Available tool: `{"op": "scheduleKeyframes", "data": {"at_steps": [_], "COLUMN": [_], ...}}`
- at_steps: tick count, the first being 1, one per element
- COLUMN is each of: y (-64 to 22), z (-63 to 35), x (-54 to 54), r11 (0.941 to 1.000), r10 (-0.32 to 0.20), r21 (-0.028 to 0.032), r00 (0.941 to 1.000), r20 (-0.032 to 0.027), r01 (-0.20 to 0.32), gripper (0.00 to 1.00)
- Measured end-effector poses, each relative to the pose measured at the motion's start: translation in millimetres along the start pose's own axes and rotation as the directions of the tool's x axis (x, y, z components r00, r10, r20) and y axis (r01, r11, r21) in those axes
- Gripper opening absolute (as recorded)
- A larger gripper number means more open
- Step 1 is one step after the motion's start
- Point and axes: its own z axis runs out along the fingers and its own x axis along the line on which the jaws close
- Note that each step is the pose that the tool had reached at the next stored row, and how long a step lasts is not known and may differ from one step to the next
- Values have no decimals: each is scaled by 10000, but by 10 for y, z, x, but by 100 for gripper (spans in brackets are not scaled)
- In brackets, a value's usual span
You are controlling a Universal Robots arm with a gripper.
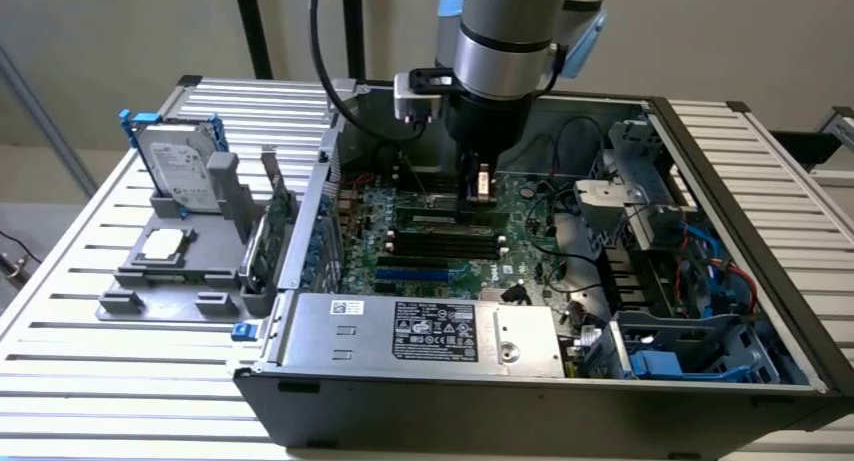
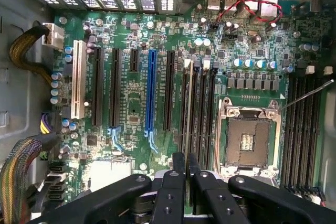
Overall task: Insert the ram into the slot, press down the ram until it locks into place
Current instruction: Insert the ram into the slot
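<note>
The hand (image 1: pixel 478 193) hangs inside the open computer case (image 1: pixel 747 311), fingers pinched shut on the ram (image 2: pixel 188 108). It holds the stick edge-down, parallel to the memory slots (image 2: pixel 202 108) beside the CPU socket (image 2: pixel 248 140), likely so it seats squarely.

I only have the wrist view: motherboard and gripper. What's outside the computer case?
Observer: A grey tray sits on the slatted table, beside the case on the exterior view's left.
Operator: Anything in that tray?
Observer: A hard drive with a blue bracket, at the tray's far end.
Operator: How is the arm standing?
Observer: The arm stands upright over the open case, with the gripper low inside it.
</note>
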Motion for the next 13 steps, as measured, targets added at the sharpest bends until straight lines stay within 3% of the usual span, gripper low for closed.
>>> {"op": "scheduleKeyframes", "data": {"at_steps": [13], "y": [2], "z": [237], "x": [4], "r11": [10000], "r10": [91], "r21": [2], "r00": [10000], "r20": [4], "r01": [-91], "gripper": [13]}}
